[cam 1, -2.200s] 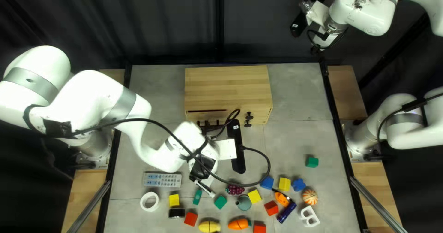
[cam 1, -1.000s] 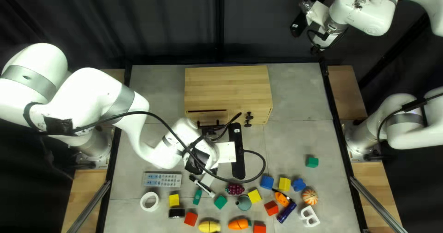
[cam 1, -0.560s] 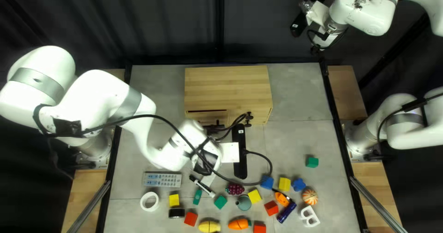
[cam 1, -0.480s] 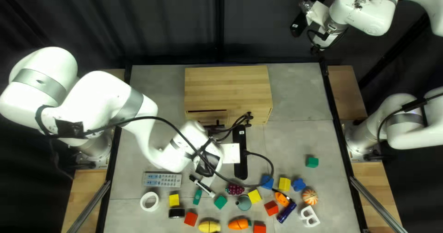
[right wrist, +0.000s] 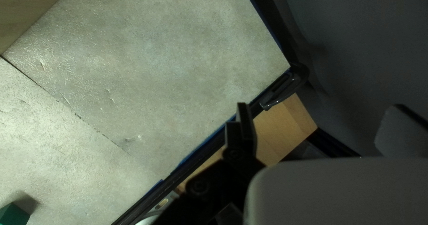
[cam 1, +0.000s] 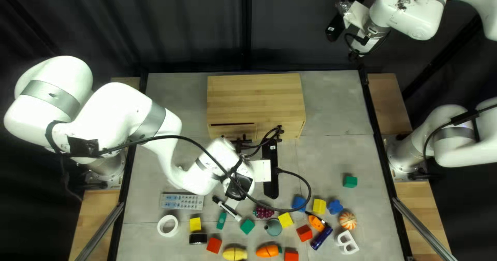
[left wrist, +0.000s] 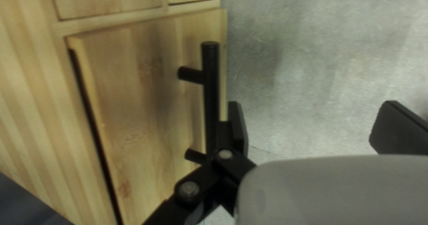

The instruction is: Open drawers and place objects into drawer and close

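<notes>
The step in hand looks to be opening a drawer of the wooden cabinet [cam 1: 256, 100]. The left end effector [left wrist: 314, 129] is just in front of the cabinet, its two fingers wide apart with nothing between them. One finger lies just beside the black handle [left wrist: 211, 86], on the side away from the drawer front [left wrist: 133, 109]; whether it touches the bar I cannot tell. A dark gap runs along one edge of that front, so the drawer may be slightly ajar, though it is far from open enough to take anything.

The next move calls for bringing the bar between the fingers, then closing on it and drawing straight away from the cabinet. Closing from here would probably miss the bar, or nudge it with the finger's outer face.

The right end effector [right wrist: 323, 129] is raised off to the cabinet's right, its fingers spread and holding nothing.

The things likely meant for the drawer lie loose on the desk [cam 1: 331, 157], well in front of the cabinet: among them the remote [cam 1: 181, 201], the marker [cam 1: 227, 208], the grapes [cam 1: 264, 212] and, farther to the cabinet's right, a green block [cam 1: 350, 181]. Placing and closing are yet to be done.
</notes>
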Robot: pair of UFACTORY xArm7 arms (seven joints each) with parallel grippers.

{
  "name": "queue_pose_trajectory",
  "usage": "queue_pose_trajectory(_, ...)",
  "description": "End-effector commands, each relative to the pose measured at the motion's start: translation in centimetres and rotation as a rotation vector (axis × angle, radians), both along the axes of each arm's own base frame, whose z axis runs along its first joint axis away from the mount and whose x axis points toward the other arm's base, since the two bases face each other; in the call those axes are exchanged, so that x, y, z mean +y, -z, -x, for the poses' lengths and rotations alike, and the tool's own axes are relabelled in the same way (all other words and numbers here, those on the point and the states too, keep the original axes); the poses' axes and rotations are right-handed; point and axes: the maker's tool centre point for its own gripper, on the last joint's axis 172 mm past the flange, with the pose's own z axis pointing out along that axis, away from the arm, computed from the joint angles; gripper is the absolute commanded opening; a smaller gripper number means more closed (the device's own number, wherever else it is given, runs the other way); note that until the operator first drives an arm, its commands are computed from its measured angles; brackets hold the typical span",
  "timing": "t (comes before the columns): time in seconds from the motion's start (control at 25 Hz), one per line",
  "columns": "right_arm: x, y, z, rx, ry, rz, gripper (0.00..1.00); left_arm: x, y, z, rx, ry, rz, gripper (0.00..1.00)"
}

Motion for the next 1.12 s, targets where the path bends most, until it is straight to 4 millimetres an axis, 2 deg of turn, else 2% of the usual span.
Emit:
queue_pose_trajectory(0.04,0.0,0.0,0.0,0.0,0.0,0.0,1.0,0.9,0.2,0.0,-0.009,-0.017,-0.007,1.0)
queue_pose_trajectory(0.4,0.0,0.0,0.0,0.0,0.0,0.0,1.0,2.1,1.1,0.4,-0.027,-0.049,-0.006,1.0)
queue_pose_trajectory(0.76,0.0,0.0,0.0,0.0,0.0,0.0,1.0,2.0,0.9,0.4,-0.023,-0.048,-0.012,1.0)
queue_pose_trajectory(1.12,0.0,0.0,0.0,0.0,0.0,0.0,1.0,2.1,1.4,0.4,-0.02,-0.054,-0.007,1.0)
